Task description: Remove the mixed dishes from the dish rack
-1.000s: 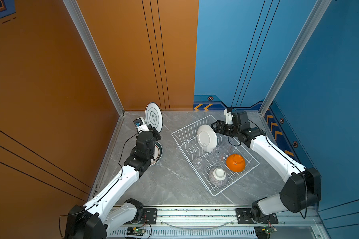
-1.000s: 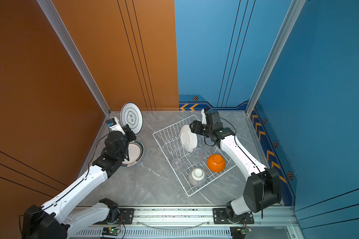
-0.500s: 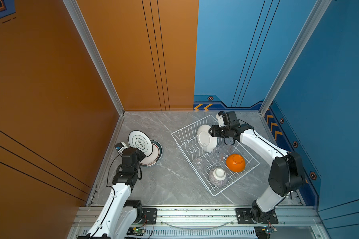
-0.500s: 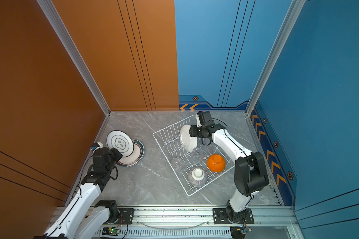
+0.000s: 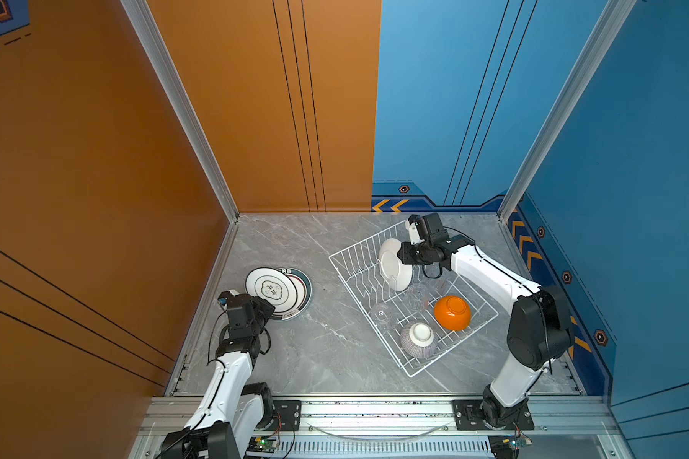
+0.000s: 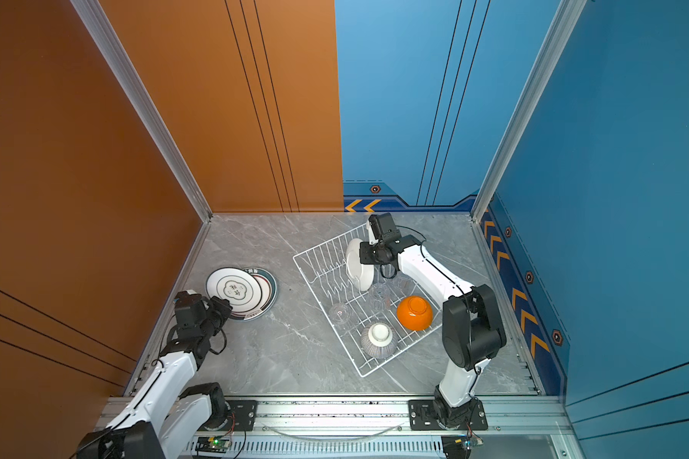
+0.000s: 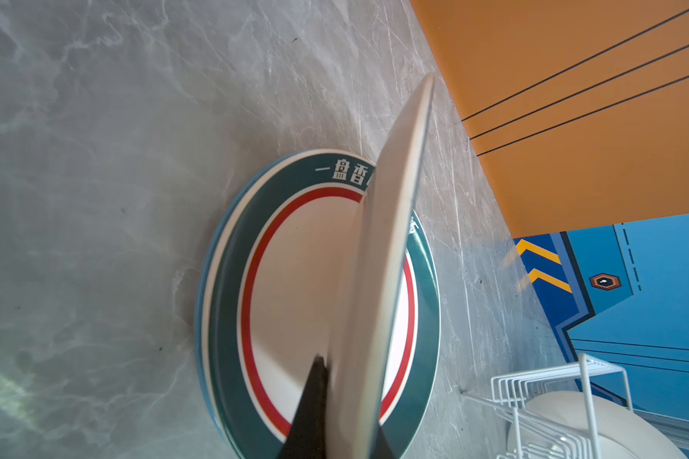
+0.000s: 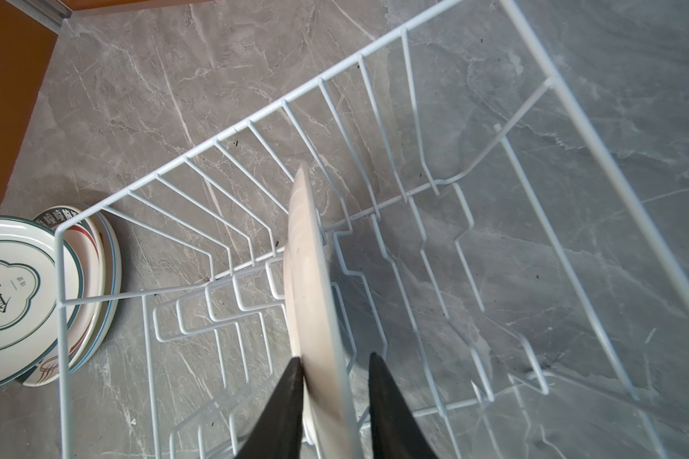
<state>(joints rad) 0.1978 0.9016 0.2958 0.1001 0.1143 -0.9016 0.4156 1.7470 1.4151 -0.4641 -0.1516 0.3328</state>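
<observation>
right jaws straddle the racked plate

the dish rack (image 5: pixel 359 270) sits right of centre on the surface (image 5: pixel 335 357), nearer my right arm (image 5: pixel 486 274). its white plate (image 5: pixel 394 266) stands on edge in the prongs, rim up, edge-on between the right jaws, which are parted: one pad (image 8: pixel 291 381) touches, the other sits just clear. left jaws are clamped on the ringed plate (image 5: pixel 270 287), tilted over the plate stack (image 5: pixel 302 292).

Both top views look down from high above the silver metal front rail (image 5: pixel 374 409), holding the whole grey marble tabletop (image 5: pixel 327 349) and white wire dish rack (image 5: pixel 361 278); the left wrist camera sits close behind the left gripper (image 7: pixel 347 397), sighting along its dark-ringed white round plate (image 7: pixel 386 246); the right wrist camera looks down into the rack past the right gripper (image 8: pixel 335 357); both wrist views share the rack and stacked green-rimmed plates (image 7: pixel 223 318).
</observation>
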